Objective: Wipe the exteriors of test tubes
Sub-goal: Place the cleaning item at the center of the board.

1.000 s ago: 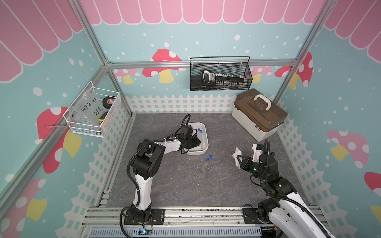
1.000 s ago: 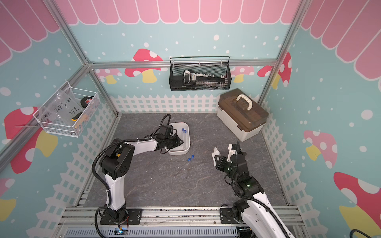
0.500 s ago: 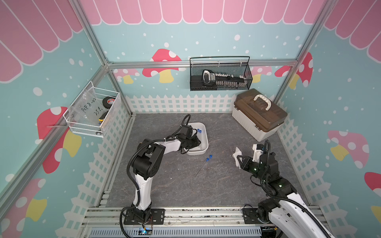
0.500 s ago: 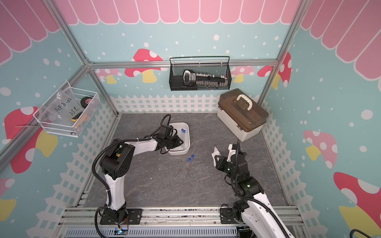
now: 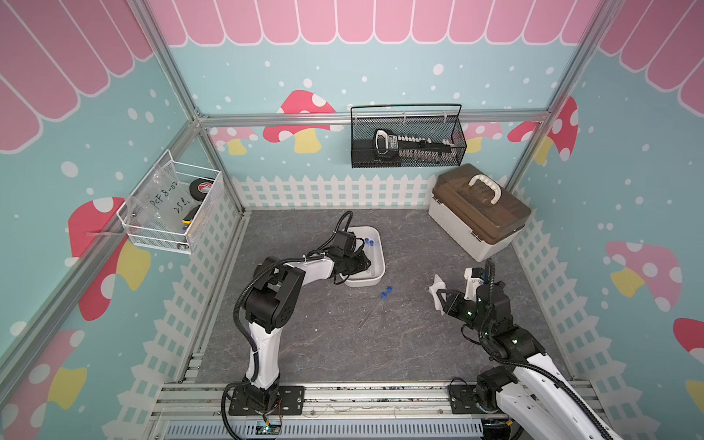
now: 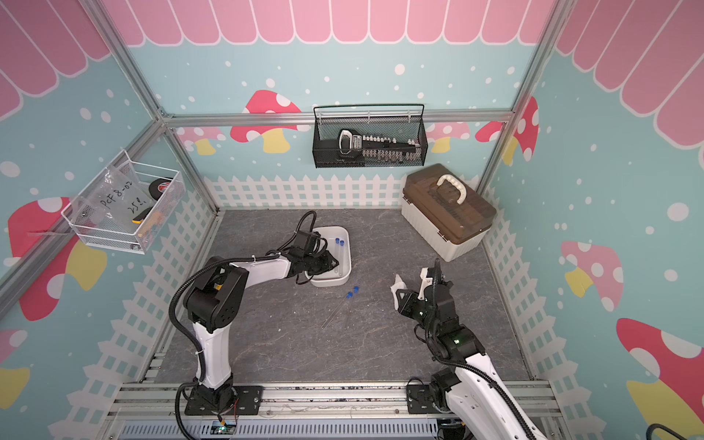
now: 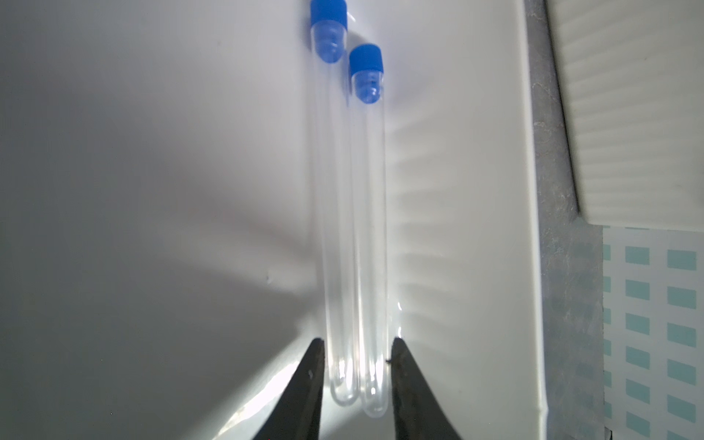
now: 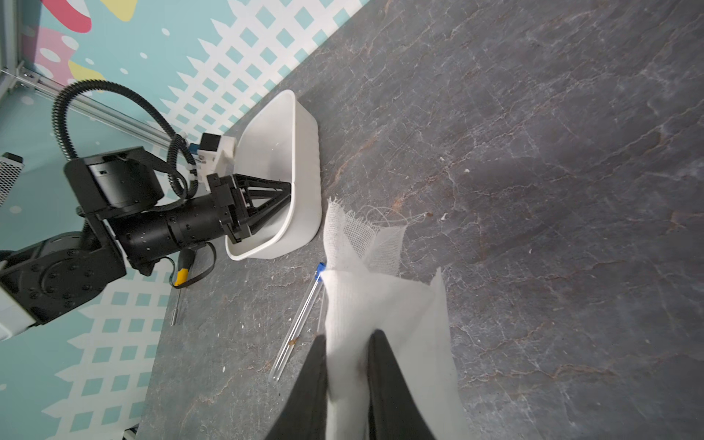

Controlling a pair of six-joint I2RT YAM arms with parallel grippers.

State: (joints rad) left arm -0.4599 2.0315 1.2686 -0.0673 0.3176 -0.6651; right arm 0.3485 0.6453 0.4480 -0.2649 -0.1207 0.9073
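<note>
Still straddling two clear blue-capped test tubes point(image 7: 354, 228) in the white plastic tray point(image 7: 476, 190) with the left pincer point(image 7: 357, 340), clamped or not cannot be told, still pinching white gauze point(image 8: 381, 297) with the right pincer point(image 8: 348, 334), wiping nothing yet.

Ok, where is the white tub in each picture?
In a top view: the white tub sits mid-floor, towards the back.
In a top view: same place.
Left wrist: its white inside fills most of the picture.
Right wrist: seen from outside, beyond the cloth.
Shared landmark: the left gripper reaching into it, in all four.
</note>
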